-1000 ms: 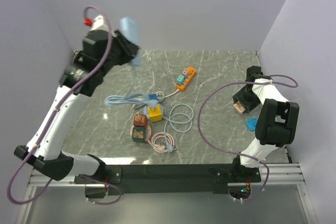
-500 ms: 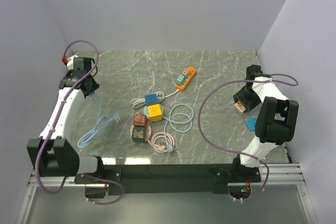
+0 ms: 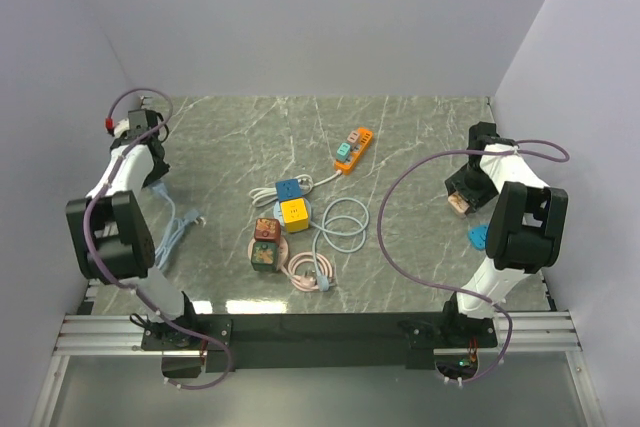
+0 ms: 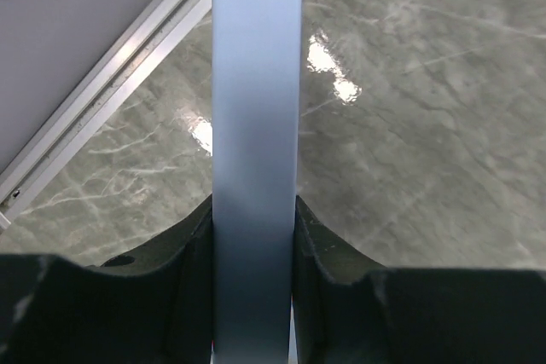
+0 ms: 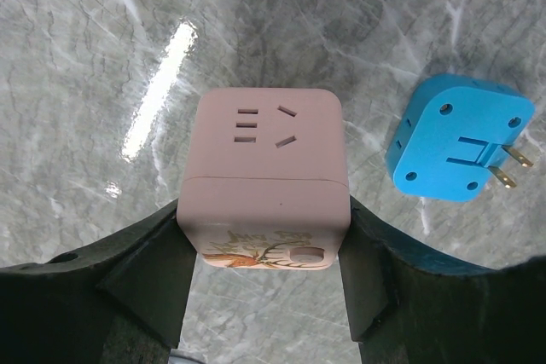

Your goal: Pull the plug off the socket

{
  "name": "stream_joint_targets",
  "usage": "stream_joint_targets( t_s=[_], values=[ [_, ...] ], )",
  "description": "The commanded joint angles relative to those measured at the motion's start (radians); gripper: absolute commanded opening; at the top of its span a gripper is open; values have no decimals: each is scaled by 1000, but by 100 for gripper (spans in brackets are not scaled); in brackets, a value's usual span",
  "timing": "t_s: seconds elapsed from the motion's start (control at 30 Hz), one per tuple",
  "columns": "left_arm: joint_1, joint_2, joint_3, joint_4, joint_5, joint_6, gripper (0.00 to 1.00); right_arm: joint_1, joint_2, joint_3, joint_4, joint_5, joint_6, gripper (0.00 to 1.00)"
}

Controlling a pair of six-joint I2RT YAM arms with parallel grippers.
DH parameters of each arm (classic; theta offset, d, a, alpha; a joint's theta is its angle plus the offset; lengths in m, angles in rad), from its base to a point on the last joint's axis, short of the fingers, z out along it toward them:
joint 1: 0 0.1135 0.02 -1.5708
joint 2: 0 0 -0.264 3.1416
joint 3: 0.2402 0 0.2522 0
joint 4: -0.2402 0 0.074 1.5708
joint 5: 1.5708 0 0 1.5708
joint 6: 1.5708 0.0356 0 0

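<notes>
My left gripper point(image 3: 157, 179) is at the table's far left edge, shut on a pale blue power strip that fills the gap between the jaws point(image 4: 254, 219). The strip's pale blue cable point(image 3: 175, 232) trails loose on the table below it, joined to no socket. At the right edge, my right gripper point(image 3: 460, 199) is shut on a pink cube socket point(image 5: 263, 176), whose top holes are empty; the fingers press its two sides point(image 5: 263, 210). A blue plug point(image 5: 456, 138) with bare prongs lies free on the table just right of it point(image 3: 480, 237).
In the middle of the table are a blue cube socket point(image 3: 290, 190), a yellow one point(image 3: 295, 213), two patterned cubes point(image 3: 266, 242), an orange power strip point(image 3: 353, 147), a coiled pale cable point(image 3: 345, 222) and a pink cable point(image 3: 308, 272). Walls enclose the left, back and right sides.
My left arm dropped from high above the table to the far left edge, dragging the pale blue plug and cable away from the blue cube socket. The right arm stayed still.
</notes>
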Motion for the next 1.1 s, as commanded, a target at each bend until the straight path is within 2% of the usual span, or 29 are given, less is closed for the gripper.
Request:
stream_joint_targets(
  t_s=[0.0,0.03,0.07,0.1,0.13,0.2,0.23,0.27,0.4,0.43,0.5,0.6,0.63,0.73,0.8,0.93,1.03,1.07],
  values=[
    [-2,60,62,9,-56,9,1,-21,35,0,-30,117,23,17],
    [1,75,65,9,-60,6,2,-22,32,1,-35,122,29,21],
    [3,90,70,-5,-71,-7,7,-22,27,3,-38,122,29,23],
    [6,119,82,-9,-71,-11,15,-22,24,7,-46,128,28,25],
    [12,130,88,-16,-68,-16,29,-24,22,12,-53,134,34,26],
    [17,144,99,-26,-68,-30,39,-22,6,20,-69,152,37,33],
    [20,143,102,-28,-71,-31,50,-22,-1,23,-76,178,41,40],
    [23,140,105,-33,-68,-37,53,-22,-13,26,-84,194,44,45],
    [29,85,116,-59,-44,-54,65,-24,-36,41,-112,243,52,47],
    [29,69,116,-63,-39,-57,74,-24,-33,46,-119,255,55,53],
    [27,17,114,-69,-16,-57,87,-25,-24,67,-138,260,58,59],
    [27,-50,114,-82,64,-57,92,-25,-24,95,-156,273,64,67],
    [29,-67,114,-94,131,-57,99,-25,-24,102,-155,272,58,81],
    [11,-149,84,-83,234,-42,99,-25,-50,138,-170,254,43,83],
    [-9,-220,46,-63,333,-24,99,-25,-77,150,-165,235,23,95],
    [-43,-301,-4,-59,494,-4,99,-16,-131,179,-161,137,-31,96],
    [-77,-368,-60,-51,600,-2,99,69,-213,158,-104,37,-107,97],
    [-94,-400,-97,-36,680,-4,99,146,-231,149,-78,7,-121,97]
  ],
)
